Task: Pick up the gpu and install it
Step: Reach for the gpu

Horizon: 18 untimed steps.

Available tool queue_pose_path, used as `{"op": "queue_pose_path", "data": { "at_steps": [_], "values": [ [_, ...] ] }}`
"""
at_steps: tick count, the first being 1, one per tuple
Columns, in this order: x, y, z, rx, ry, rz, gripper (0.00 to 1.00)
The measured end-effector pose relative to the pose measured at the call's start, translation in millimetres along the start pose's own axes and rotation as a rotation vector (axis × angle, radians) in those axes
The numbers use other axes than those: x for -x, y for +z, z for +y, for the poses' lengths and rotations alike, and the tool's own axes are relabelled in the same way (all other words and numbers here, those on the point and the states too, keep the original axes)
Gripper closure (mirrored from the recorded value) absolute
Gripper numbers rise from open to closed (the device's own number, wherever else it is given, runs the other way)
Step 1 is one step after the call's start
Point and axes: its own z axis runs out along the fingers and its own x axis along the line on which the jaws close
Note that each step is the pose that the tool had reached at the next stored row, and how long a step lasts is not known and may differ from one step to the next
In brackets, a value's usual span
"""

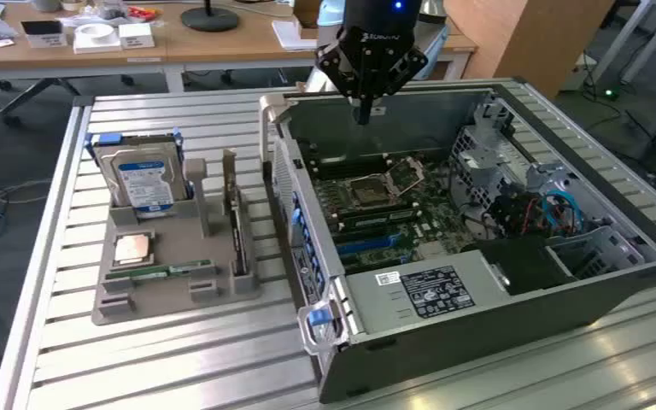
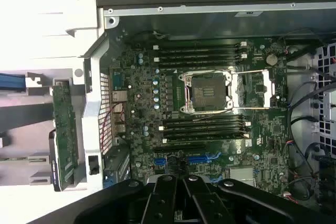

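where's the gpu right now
At the exterior view's left, the gpu stands on edge in the gray tray, between the hard drive and the open computer case.

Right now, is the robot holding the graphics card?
No, the gpu stands on edge in the grey holder, while the gripper hangs over the open computer case.

Gripper [image 1: 362, 117] points straight down, jaws together

Open computer case [image 1: 477, 342] lying on its side on a slatted metal table [image 1: 168, 359], motherboard [image 1: 379, 209] facing up inside, silver hard drive [image 1: 143, 181] standing upright in a grey holder [image 1: 168, 295], green memory stick [image 1: 174, 271] lying beside a processor chip [image 1: 133, 248]
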Motion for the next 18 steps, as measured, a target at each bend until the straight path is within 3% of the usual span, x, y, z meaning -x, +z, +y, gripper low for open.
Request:
{"op": "queue_pose_path", "data": {
  "at_steps": [13, 18],
  "values": [
    [-0.3, 0.0, 0.0, 0.0, 0.0, 0.0, 0.89],
    [-6.1, -0.1, -0.4, 0.0, 0.0, 0.0, 0.89]
  ]
}}
